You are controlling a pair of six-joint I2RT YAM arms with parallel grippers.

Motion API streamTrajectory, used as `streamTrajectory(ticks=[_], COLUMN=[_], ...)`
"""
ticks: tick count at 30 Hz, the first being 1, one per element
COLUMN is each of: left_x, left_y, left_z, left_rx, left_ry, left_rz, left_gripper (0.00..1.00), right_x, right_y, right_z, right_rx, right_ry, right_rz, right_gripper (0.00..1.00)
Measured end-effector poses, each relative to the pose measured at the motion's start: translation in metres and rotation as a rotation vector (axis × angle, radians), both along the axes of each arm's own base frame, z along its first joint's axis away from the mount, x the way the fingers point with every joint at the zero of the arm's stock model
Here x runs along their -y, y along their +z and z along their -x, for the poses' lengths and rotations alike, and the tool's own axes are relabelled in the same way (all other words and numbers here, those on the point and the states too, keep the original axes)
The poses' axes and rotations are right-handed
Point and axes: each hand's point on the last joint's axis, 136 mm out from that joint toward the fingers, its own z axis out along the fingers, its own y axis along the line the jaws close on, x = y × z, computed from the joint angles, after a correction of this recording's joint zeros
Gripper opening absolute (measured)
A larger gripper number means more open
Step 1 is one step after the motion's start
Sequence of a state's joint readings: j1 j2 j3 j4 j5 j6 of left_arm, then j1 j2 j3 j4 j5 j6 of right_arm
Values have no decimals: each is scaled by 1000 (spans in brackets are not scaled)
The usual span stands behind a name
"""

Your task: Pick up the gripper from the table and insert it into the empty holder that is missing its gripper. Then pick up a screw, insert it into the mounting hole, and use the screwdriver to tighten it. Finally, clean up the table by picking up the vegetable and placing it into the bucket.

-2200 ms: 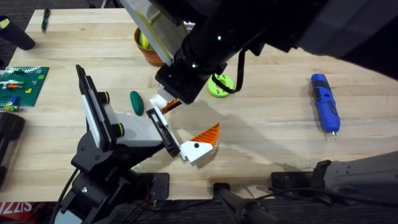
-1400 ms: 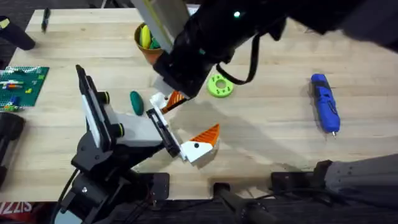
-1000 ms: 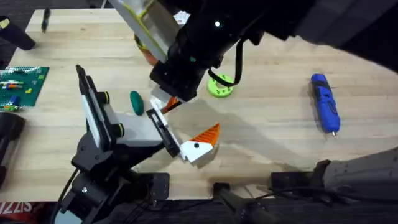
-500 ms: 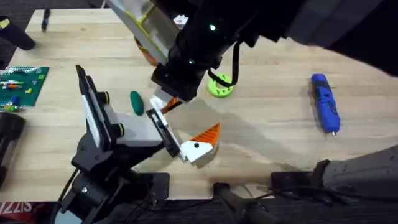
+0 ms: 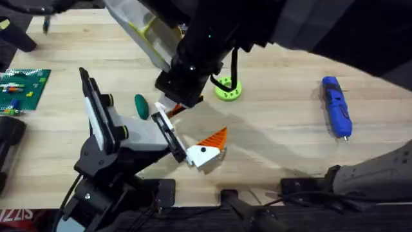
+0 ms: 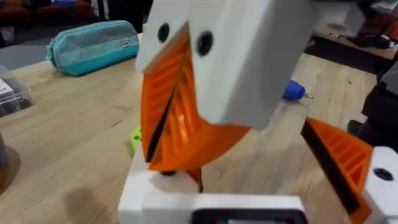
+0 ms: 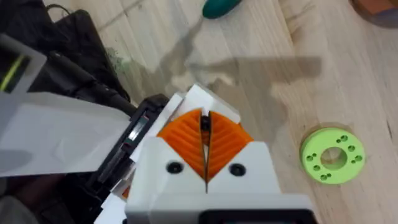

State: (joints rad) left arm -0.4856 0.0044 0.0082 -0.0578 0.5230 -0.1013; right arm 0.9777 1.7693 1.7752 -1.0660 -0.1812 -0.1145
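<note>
Insertion step in hand: right gripper (image 7: 205,140), jaws clamped on the gripper (image 5: 168,105), poised at the holder (image 5: 165,132) above the desk (image 5: 283,135); next, seat it squarely; left jaws: cannot tell.

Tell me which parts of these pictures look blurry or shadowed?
Overhead: the big dark arm near the camera is blurred, shadowing the wooden table. Left wrist: the close white-and-orange gripper is soft. Right wrist: shadow lies beside the lime-green ring-shaped dish.
</note>
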Motion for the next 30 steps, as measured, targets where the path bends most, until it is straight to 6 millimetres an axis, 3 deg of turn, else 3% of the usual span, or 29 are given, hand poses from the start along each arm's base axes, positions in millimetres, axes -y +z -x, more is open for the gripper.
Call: streamTrajectory(ticks=[16, 19, 25, 29, 30], left_x=[0, 0, 0, 0, 0], left_y=[0, 0, 0, 0, 0], left_z=[0, 0, 0, 0, -1], left_rx=[-4, -4, -4, -3, -3], left_ry=[0, -1, 0, 3, 3], left_rz=[3, 2, 3, 2, 2], left_gripper=[991, 991, 991, 991, 991], right_x=[0, 0, 0, 7, 9], right_y=[0, 0, -1, -1, -1], right_z=[0, 1, 1, -11, -15], right_rx=[7, 5, 3, 15, 17], right_ry=[16, 23, 23, -11, -19], right_rz=[2, 1, 1, 10, 9], right_gripper=[21, 225, 402, 886, 966])
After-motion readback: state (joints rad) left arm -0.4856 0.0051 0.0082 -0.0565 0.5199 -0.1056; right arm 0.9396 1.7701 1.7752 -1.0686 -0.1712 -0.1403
